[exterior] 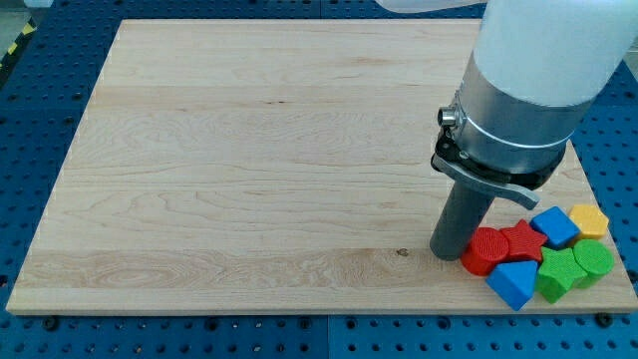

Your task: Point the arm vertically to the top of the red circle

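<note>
The red circle (484, 249) lies on the wooden board (249, 160) near the view's bottom right, at the left end of a tight cluster of blocks. My tip (446, 253) rests on the board just left of the red circle, touching or almost touching its left side. A red star (522, 239) sits right of the circle. A blue triangular block (512, 284) lies below them.
A blue cube (554, 227), a yellow block (590, 220), a green star-like block (558, 274) and a green round block (594, 259) crowd the bottom right corner. The arm's wide grey-white body (528, 80) hangs over the right side. Blue perforated table surrounds the board.
</note>
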You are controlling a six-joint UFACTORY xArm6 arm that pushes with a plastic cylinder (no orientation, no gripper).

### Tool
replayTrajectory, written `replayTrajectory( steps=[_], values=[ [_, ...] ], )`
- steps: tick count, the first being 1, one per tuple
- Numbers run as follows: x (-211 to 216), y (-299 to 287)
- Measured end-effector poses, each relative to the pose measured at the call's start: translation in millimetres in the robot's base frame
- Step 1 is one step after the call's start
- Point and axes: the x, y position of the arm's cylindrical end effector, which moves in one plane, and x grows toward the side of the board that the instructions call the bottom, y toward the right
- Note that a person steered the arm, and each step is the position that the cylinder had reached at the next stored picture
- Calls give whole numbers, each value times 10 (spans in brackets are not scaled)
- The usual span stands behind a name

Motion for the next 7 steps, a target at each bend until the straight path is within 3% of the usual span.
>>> replayTrajectory(
  steps=[2,3,4,5,7],
  values=[
    [-278,-386],
    [-553,-348],
    [-565,-292],
    [-219,-526],
    [487,-138]
  ],
)
